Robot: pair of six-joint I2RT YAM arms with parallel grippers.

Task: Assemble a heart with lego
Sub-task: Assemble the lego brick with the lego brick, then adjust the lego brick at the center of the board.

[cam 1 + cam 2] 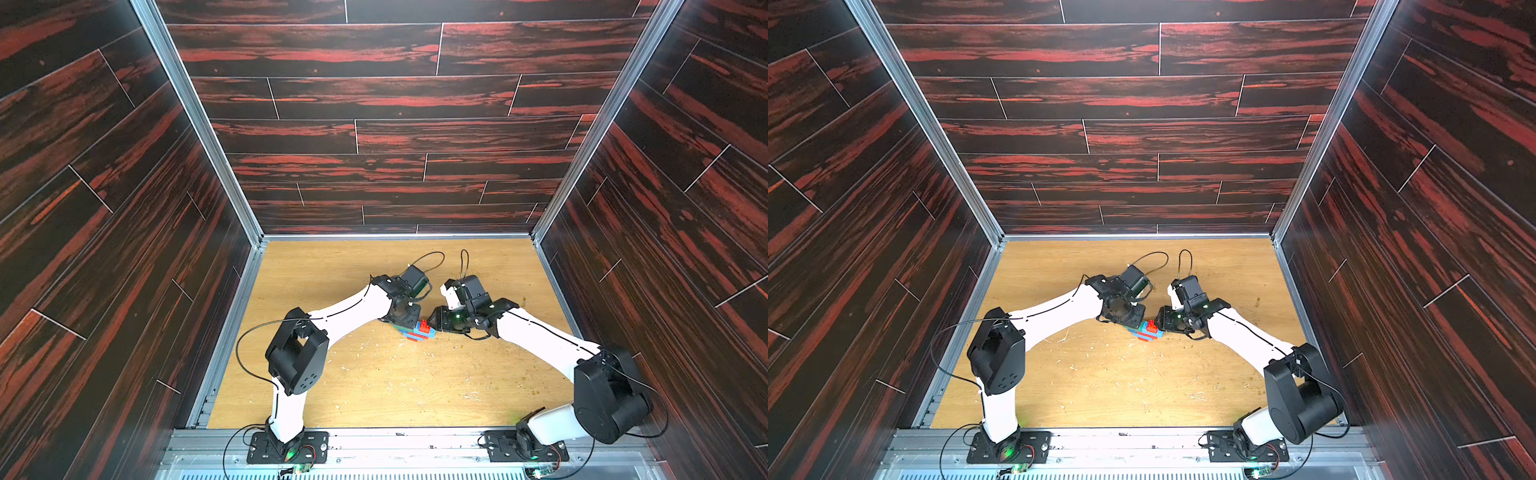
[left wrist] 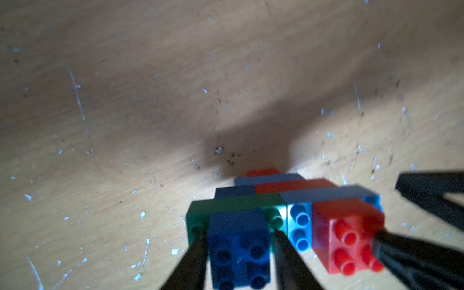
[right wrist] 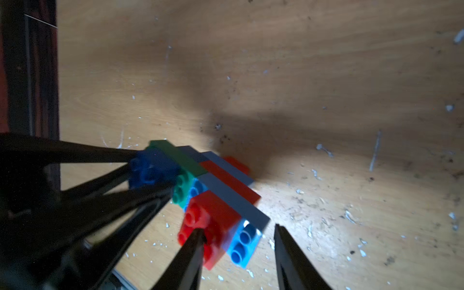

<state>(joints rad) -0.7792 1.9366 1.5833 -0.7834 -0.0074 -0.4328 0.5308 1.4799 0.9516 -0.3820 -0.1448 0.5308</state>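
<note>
The heart [image 1: 417,331] [image 1: 1147,331] stands upright on the wooden table between both arms, a joined cluster of red, light-blue, dark-blue and green lego. My left gripper [image 2: 239,233] is open, its fingers flanking the cluster's dark-blue square brick [image 2: 238,241] with a thin gap on one side. My right gripper [image 3: 238,229] is open around the opposite corner. One of its fingers [image 3: 195,241] rests against the red square brick [image 3: 213,216], and the other stands clear of the light-blue brick [image 3: 242,241]. In the right wrist view the left gripper's fingers [image 3: 100,150] reach the dark-blue brick [image 3: 150,170].
The table [image 1: 374,386] is scratched and strewn with white flecks. Dark wood-patterned walls [image 1: 124,249] with aluminium posts close in three sides. A metal rail [image 1: 395,440] carrying both arm bases runs along the front edge.
</note>
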